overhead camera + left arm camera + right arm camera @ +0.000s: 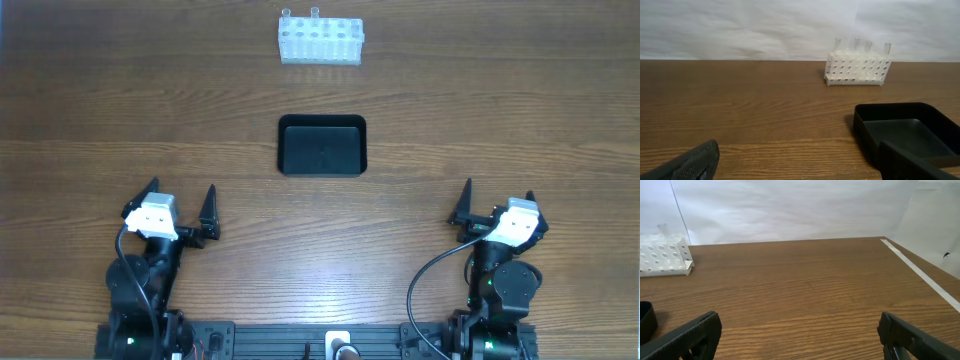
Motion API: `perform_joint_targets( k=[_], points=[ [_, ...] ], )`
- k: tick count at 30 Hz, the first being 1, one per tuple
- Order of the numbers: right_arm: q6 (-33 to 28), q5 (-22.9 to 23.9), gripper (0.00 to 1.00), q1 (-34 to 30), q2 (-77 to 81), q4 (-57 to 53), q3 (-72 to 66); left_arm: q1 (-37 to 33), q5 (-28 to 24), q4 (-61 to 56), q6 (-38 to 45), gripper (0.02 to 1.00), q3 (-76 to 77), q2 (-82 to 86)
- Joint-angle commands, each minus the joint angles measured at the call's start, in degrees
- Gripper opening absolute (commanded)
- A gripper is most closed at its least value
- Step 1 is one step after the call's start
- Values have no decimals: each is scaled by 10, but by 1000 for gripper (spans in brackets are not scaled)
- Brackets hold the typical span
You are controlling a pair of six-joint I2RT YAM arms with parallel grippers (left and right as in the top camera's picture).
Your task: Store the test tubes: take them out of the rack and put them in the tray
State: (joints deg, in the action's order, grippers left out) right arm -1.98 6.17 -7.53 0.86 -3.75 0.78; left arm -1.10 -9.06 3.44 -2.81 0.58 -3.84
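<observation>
From above, the white perforated plastic rack (320,45) of upright clear glass test tubes (287,14) is seen far up the brown wooden desk (100,120), beyond the black rectangular plastic tray (322,146) — well apart from the left end effector (181,200) and the right end effector (497,203), both with fingers spread apart. In the left wrist view the rack is faced almost squarely; in the right wrist view it is seen far off to one side — so the left arm is judged better placed.

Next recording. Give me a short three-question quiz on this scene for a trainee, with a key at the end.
1. True or false: one of the test tubes already lies in the black tray.
2. Multiple choice: on the table, the tray lies (A) between the rack and the arms' bases, (B) beyond the rack, seen from the arms, (C) to the left of the left arm.
3. Fill the blank: the left gripper and the right gripper are both ___, holding nothing.
Key: 1 false, the tubes stand in the rack; 2 A; 3 open.
</observation>
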Motion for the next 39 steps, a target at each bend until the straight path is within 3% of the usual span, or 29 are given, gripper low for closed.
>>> perform_joint_targets(
  k=[1,20,27,31,39],
  points=[
    [-3,7,993,0,0,1,-5,-3,-3,1,-6,1000,-2,5],
    [-3,8,993,0,0,1,-5,-1,5,-5,-7,1000,-2,-7],
    [-3,8,991,0,0,1,-5,-4,6,-195,-6,998,4,-76],
    [-3,8,993,0,0,1,-5,-21,6,-259,-5,998,80,-207],
    [-3,8,991,0,0,1,-5,-18,8,-164,-4,996,377,-496]
  ],
)
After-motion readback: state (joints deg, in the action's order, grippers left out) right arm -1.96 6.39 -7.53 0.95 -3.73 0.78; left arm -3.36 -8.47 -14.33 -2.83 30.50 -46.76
